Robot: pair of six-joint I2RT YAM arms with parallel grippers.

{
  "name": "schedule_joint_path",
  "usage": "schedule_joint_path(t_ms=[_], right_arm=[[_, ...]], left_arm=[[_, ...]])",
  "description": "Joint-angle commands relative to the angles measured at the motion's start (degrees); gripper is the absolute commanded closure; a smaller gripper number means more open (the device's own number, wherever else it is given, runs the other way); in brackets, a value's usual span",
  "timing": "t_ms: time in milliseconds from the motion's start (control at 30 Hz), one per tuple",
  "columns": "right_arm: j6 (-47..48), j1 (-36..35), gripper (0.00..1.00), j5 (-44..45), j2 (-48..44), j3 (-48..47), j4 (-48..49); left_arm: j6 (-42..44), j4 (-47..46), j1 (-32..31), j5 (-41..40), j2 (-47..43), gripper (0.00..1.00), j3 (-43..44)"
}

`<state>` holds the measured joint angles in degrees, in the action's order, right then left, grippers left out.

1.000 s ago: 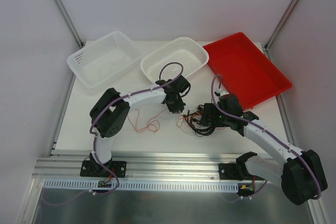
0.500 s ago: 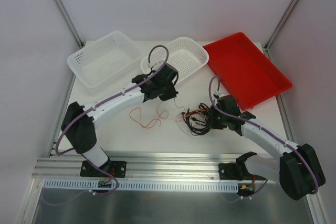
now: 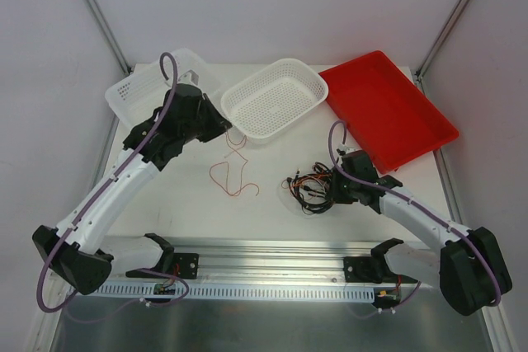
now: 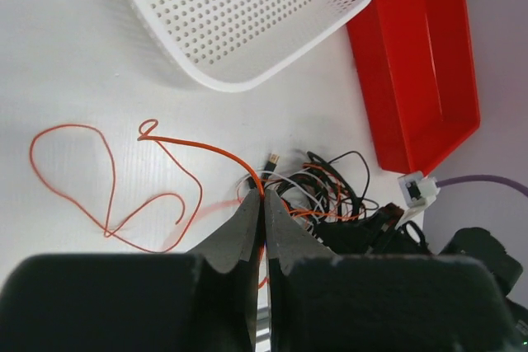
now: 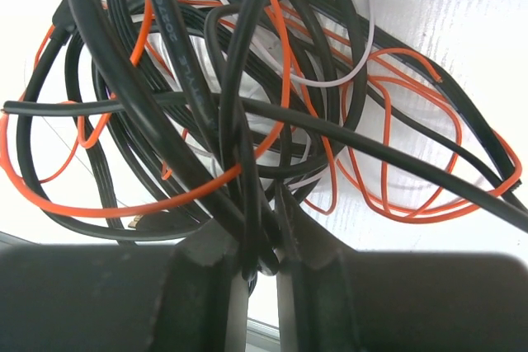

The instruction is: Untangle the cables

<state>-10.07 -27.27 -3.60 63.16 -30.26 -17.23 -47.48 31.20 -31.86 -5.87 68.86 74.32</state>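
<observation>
Cables [image 3: 312, 190], thin red-orange and black wires, lie on the white table [image 3: 190, 204], most of them in a tangle right of centre in the top view. Going from the left, you see the left gripper [image 4: 262, 199] in the upper left, jaws pressed together on one loose red-orange cable [image 3: 227, 172] that curls below the white perforated rectangular basket [image 3: 276, 98]. At the tangle, the right gripper [image 5: 262, 263] pinches some black strands. The red plastic tray [image 3: 388, 109] is in the upper right.
</observation>
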Motion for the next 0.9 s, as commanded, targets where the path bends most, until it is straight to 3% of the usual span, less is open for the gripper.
schedule_joint_path(t_ms=[0,467,533,633,667,767,800,867], right_arm=[[0.2,0.0,0.99,2.2,-1.1,-1.2,-2.6],[0.7,0.0,0.88,1.8,-2.7,-2.7,-4.9],[0.7,-0.1,0.87,1.8,-2.9,-2.7,-4.9],[0.6,-0.1,0.87,1.4,-3.1,-2.7,-4.9],[0.6,-0.1,0.86,1.4,-3.2,-2.7,-5.0],[0.7,0.0,0.84,1.5,-3.5,-2.8,-5.1],[0.8,0.0,0.83,1.4,-3.5,-2.9,-5.3],[0.8,-0.1,0.81,1.4,-3.7,-3.0,-5.4]], left_arm=[[4.8,1.4,1.8,4.0,-3.0,1.00,-2.7],[4.5,-1.7,1.7,1.4,4.0,1.00,-20.5],[5.2,-2.2,1.5,0.9,4.9,0.96,-21.8],[6.1,-3.2,1.4,0.1,5.5,0.78,-22.8],[6.3,-3.3,1.4,-0.1,5.8,0.65,-23.0],[6.6,-3.4,1.2,-0.6,6.5,0.46,-23.7],[6.7,-3.6,1.1,-1.1,7.0,0.33,-24.0],[6.8,-3.8,1.1,-0.9,7.3,0.20,-24.2]])
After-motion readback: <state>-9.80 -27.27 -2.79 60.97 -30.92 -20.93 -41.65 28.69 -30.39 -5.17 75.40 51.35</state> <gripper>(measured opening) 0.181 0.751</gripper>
